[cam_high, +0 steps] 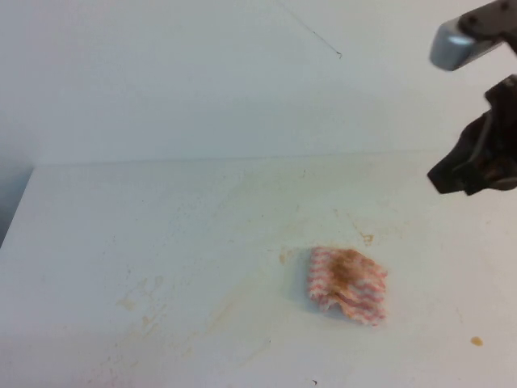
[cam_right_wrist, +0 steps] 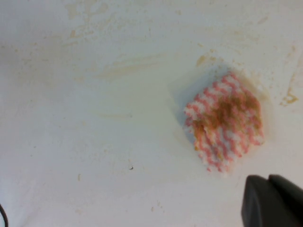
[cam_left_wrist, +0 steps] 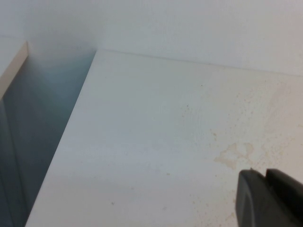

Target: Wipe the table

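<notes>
The right gripper point(cam_high: 462, 179) hangs at the right edge of the high view, in the upper half of the frame, lifted clear of the table point(cam_high: 161, 242). Its black fingers are clenched together on nothing; its own wrist camera shows the two pads point(cam_right_wrist: 258, 203) pressed side by side with only a thin seam between them. Above it, in the upper right corner, sits a silver arm link point(cam_high: 456, 44).

Down and to the left of that claw, in the lower middle-right of the high view, the cloth point(cam_high: 347, 284) lies crumpled on the white table, well apart from the fingers. It is red-and-white striped with a brown smudge soaked into its top. Close to it are tan marks: a small smear point(cam_high: 367, 239) just above it and a faint one at its left corner. An orange spot point(cam_high: 477, 341) sits near the lower right corner, and pale smears point(cam_high: 129, 303) spread across the lower left.

The left gripper point(cam_left_wrist: 266, 201) shows only in its own wrist view, pads closed together and empty, over bare table beside a faint tan blotch point(cam_left_wrist: 233, 155).
</notes>
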`<action>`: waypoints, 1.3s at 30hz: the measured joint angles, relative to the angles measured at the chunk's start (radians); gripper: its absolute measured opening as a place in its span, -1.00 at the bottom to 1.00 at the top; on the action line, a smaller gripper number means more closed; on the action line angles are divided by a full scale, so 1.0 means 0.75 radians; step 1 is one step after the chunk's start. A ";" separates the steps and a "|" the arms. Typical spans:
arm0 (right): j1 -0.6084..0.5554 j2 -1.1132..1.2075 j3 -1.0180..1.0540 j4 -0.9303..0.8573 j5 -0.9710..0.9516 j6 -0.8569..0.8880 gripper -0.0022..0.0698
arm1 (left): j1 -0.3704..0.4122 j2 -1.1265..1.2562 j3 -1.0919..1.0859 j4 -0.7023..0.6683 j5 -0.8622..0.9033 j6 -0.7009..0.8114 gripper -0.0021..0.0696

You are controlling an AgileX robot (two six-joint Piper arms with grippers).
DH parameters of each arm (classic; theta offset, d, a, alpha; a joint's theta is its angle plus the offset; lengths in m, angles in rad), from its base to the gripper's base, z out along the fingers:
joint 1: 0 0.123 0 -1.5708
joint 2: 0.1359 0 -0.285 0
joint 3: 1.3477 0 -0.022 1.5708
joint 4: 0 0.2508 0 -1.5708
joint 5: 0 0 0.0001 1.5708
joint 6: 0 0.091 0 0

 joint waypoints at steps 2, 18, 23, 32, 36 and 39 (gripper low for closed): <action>0.000 -0.080 0.000 -0.035 0.007 0.000 -0.93 | 0.000 0.000 0.000 0.000 0.000 0.000 -0.95; 0.000 -0.244 0.000 -0.085 0.141 0.000 -0.94 | 0.000 0.000 0.000 0.000 0.002 0.002 -0.95; 0.000 -0.276 0.000 -0.109 0.141 0.000 -0.94 | 0.000 0.000 0.000 0.000 0.002 0.002 -0.95; 0.000 -0.631 0.000 -0.338 0.087 0.000 -0.94 | 0.000 0.000 0.000 0.000 0.002 0.002 -0.95; 0.000 -0.764 0.000 -0.383 0.103 0.000 -0.94 | 0.000 0.000 0.000 0.000 0.002 0.002 -0.95; -0.054 -0.848 0.037 -0.395 0.058 -0.030 -0.94 | 0.000 0.000 0.000 0.000 0.002 0.002 -0.95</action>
